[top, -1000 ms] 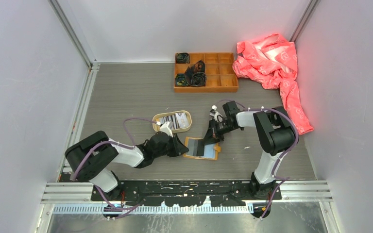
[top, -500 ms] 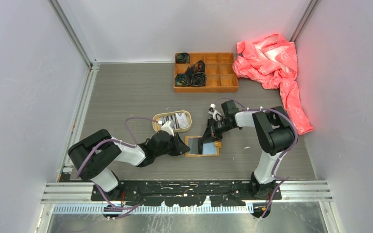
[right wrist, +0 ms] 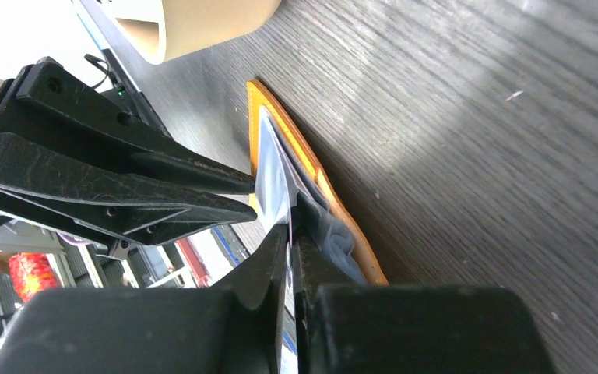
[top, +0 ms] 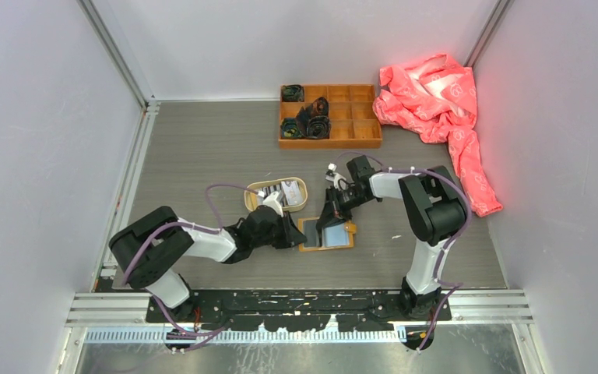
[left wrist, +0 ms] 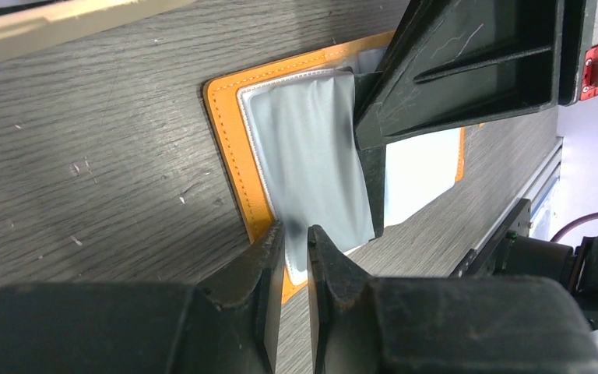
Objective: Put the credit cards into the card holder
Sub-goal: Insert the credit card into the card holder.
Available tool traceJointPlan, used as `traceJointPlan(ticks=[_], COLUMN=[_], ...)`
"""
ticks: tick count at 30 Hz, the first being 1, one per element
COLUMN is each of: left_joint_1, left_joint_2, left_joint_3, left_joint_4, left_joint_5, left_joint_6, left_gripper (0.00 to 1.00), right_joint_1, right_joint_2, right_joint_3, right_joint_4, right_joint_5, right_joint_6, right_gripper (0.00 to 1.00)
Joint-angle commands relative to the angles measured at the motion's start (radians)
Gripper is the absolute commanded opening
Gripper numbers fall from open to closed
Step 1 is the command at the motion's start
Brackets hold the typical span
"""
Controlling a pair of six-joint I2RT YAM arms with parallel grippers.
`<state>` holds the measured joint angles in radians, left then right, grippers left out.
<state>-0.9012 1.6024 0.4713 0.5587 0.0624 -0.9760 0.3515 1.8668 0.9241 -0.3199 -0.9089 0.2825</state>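
Top external view gave me the whole layout: the grey wood-grain table was the biggest thing, and in its far right corner lay a crumpled pink cloth. Just left of the cloth, at the far edge, sat the orange wooden compartment box, with dark rolled items in its left cells. My left arm and my right arm reached toward the middle of the table from either side. Just beyond my left wrist stood the oval tan shallow tray, with white, dark-striped credit cards lying in it. The flat mustard-orange card holder lay open on the table, nearer to me than the tray and a little to its right, between my two claws, pale grey lining facing up. My left claw was clamped on the holder's left edge, jaws almost together with the orange rim and grey lining pinched between them. My right claw stood over the holder's middle from the other side, jaws nearly together on a thin pale card held on edge against the lining. I could not tell whether that card sat inside a pocket.
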Motion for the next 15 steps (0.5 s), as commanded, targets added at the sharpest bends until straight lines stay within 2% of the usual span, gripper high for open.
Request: traceJointPlan(ticks=[1,9,15], left_joint_1=[0.005,0.006,-0.044], left_joint_2=[-0.025,-0.198,-0.356], left_joint_3=[0.010,-0.034,-0.030], left_joint_4=[-0.111,-0.173,-0.217], left_joint_5=[-0.017,-0.050,-0.051], left_joint_6=[0.049,0.081,0.136], left_gripper=[0.20,0.23,0.24], right_joint_1=[0.023,0.022,0.023], right_joint_2=[0.018,-0.041,-0.035], right_joint_3=[0.040,0.078,0.081], right_joint_4=[-0.085,-0.168,-0.172], right_joint_5=[0.031,0.067,0.073], right_joint_6=[-0.068,-0.136,-0.132], right_gripper=[0.12,0.24,0.27])
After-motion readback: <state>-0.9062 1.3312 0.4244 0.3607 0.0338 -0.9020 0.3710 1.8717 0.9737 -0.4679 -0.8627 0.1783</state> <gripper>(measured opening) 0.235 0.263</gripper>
